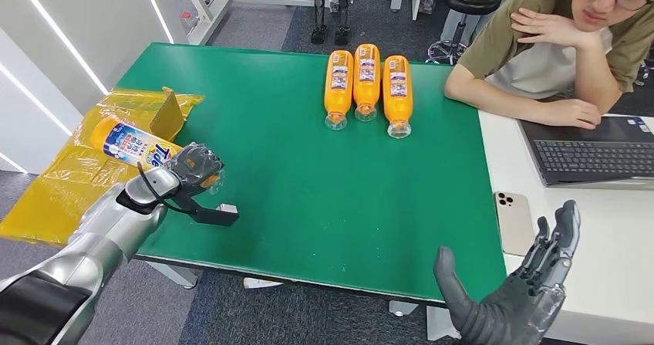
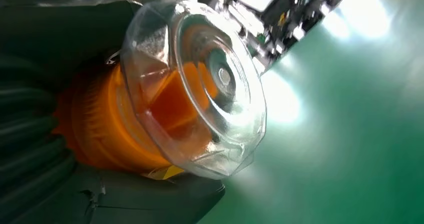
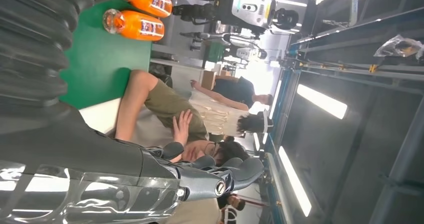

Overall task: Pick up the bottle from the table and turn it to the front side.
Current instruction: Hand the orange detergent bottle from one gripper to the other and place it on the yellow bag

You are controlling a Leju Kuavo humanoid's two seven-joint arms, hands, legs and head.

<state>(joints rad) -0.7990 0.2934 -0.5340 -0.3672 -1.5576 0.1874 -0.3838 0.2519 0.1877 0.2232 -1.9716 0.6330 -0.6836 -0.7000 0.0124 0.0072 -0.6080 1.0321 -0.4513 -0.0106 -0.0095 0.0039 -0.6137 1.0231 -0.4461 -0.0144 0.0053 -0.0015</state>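
Left hand (image 1: 193,167) grips the orange plastic bottle with blue-and-white label (image 1: 135,146) by its neck, held at the near-left corner of the green felt-like table (image 1: 308,175). Left wrist view reveals its faceted clear cap (image 2: 200,83) over ribbed orange. Right hand (image 1: 517,291) hangs spread, holding nothing.

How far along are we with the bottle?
Done: the bottle is gripped at its cap end by the left hand near the table's left edge. In hand: the turn; its label faces up toward the head view, though whether that is the front side I cannot tell. Left: finishing the turn. The right hand is open, holding nothing. Three bottles lie untouched at the far edge.
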